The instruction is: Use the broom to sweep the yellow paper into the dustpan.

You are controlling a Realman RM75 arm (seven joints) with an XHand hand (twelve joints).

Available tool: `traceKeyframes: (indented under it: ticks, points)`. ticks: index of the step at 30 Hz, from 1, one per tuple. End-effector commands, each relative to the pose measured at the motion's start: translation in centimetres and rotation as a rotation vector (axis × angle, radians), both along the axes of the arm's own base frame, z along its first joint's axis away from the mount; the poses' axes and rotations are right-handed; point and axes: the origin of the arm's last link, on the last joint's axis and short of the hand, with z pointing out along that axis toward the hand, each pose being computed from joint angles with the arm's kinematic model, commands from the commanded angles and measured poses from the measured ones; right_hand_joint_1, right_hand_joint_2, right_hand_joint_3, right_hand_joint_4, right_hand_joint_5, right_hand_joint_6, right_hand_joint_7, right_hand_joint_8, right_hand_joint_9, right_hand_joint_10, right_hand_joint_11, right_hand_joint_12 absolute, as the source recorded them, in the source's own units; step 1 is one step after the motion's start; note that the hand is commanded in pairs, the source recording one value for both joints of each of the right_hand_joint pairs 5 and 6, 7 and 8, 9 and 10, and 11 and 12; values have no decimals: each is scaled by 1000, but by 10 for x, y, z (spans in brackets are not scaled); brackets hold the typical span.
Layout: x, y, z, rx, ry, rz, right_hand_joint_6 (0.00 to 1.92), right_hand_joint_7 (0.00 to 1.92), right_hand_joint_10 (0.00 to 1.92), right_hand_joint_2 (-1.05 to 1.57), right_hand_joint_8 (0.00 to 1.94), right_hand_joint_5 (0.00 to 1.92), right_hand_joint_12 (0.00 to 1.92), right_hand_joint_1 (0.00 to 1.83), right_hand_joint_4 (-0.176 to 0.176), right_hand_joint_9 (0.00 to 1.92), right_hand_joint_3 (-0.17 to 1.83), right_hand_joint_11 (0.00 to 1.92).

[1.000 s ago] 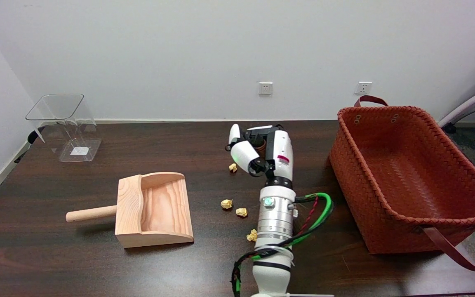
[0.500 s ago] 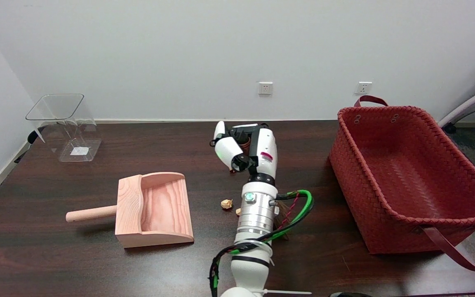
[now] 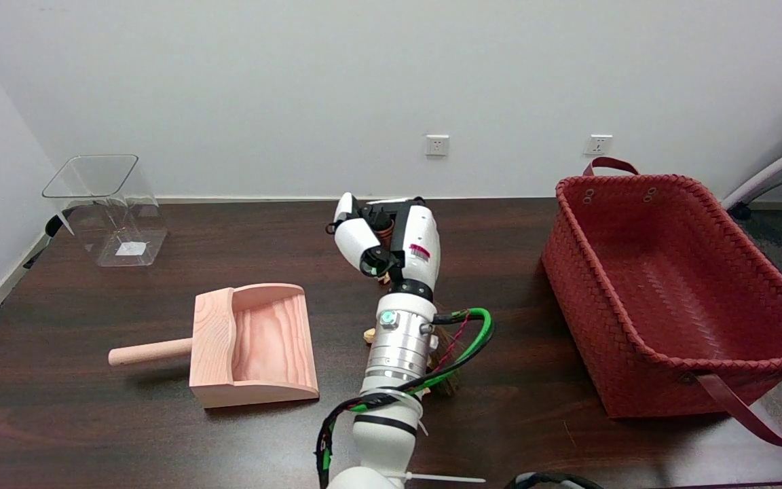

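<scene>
Your dustpan (image 3: pixel 254 346) sits left of the right hand (image 3: pixel 391 241); the basket (image 3: pixel 669 292) right; the bin (image 3: pixel 107 207) far left behind.

The wooden dustpan (image 3: pixel 255 346) is lying flat on the dark table, its round handle (image 3: pixel 150 352) pointing left and its open mouth facing right. The broom (image 3: pixel 447 370) is mostly hiding behind the right hand (image 3: pixel 391 241), which is gripping its brown handle; dark bristles are peeking out beside the wrist, probably touching the table. One crumpled yellow paper ball (image 3: pixel 368 335) is showing at the wrist's left edge, to the right of the dustpan and well apart from it.
</scene>
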Motion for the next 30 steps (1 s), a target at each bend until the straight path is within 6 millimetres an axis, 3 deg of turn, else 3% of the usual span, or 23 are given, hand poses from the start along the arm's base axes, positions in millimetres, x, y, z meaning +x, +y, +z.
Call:
traceKeyframes:
  ticks: [1,6,14,30]
  points:
    - [14,-10,-13,-15,-18,32,1920,1920,1920,1571,1920,1920,1920,1011,0,1920,839,1920]
    - [12,-10,-17,-7,-40,23,1920,1920,1920,1571,1920,1920,1920,983,0,1920,814,1920]
    - [-4,-10,-27,66,-261,32,1920,1920,1920,1571,1920,1920,1920,1010,0,1920,803,1920]
    - [30,-2,-26,23,-140,203,1920,1920,1920,1571,1920,1920,1920,975,0,1920,703,1920]
